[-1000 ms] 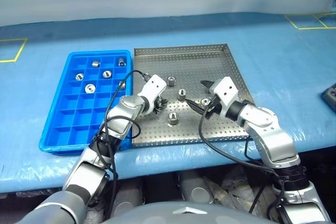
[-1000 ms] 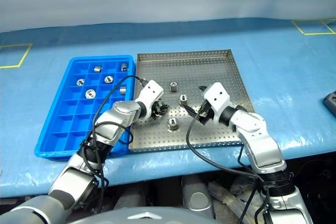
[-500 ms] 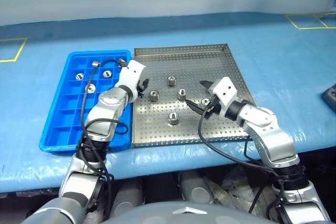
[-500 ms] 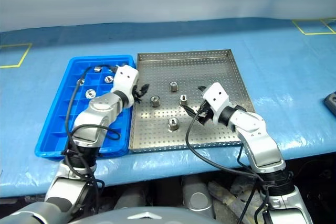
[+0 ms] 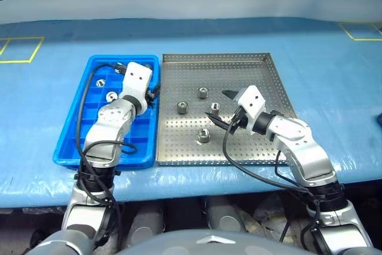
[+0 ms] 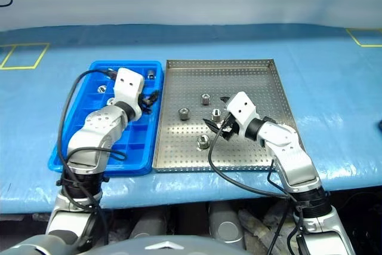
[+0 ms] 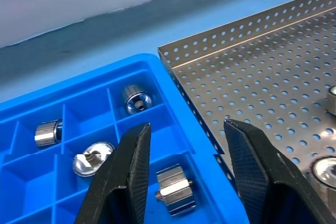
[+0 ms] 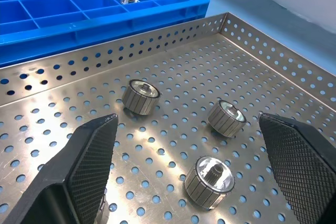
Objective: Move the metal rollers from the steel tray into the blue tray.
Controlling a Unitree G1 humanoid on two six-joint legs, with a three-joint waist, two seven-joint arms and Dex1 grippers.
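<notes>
The right gripper (image 5: 222, 110) hangs low over the near-right part of the steel tray (image 5: 250, 61), its two fingers spread wide and holding nothing. Four metal rollers (image 5: 203, 135) lie loose on the tray's perforated floor: one nearest the front, one (image 5: 215, 107) just beside the right gripper's fingers, one (image 5: 182, 108) toward the blue tray, and one (image 5: 203, 92) farthest back. Left of the steel tray and touching its side sits the blue tray (image 5: 71, 147). The left gripper (image 7: 186, 174) hovers over that tray's far right corner — fingers parted, nothing between them. Below it a roller (image 7: 173, 188) lies in a compartment, with three more (image 7: 137, 99) in the cells around it.
</notes>
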